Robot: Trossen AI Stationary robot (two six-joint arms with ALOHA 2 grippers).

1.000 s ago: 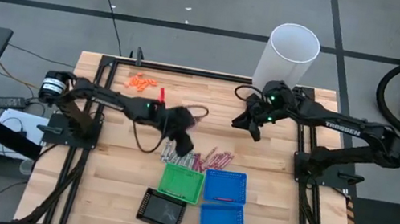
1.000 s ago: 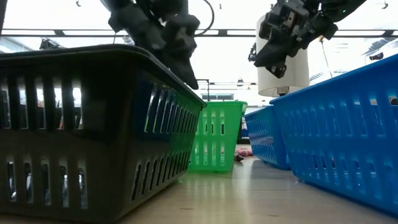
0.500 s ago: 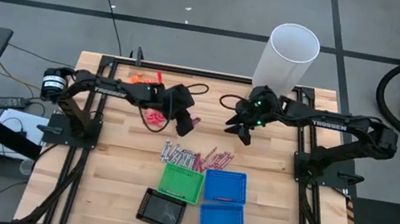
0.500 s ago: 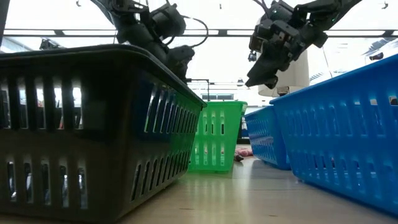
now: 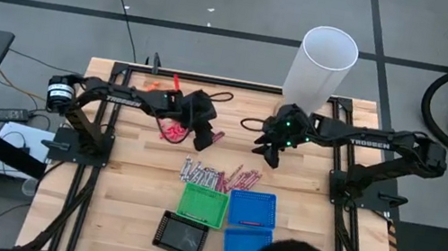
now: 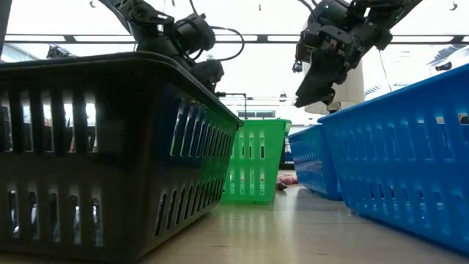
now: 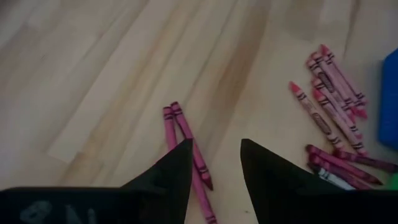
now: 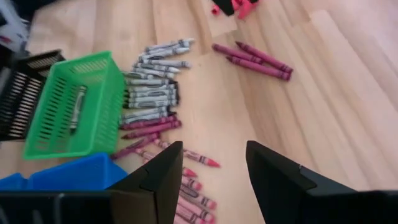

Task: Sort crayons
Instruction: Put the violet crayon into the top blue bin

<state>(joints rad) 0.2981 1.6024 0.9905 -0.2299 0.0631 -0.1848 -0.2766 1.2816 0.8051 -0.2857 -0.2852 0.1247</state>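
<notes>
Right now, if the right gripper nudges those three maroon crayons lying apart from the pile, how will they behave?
The three maroon crayons look like thin round sticks lying flat on the bare table, so they would probably roll or slide. They seem stiff and light; a hard squeeze might snap one.

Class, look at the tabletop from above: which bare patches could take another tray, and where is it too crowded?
Bare wood lies on the table left of the green tray and black tray, and right of the blue trays toward the right arm's base. It is crowded mid-table, where the crayons lie beside the trays.
</notes>
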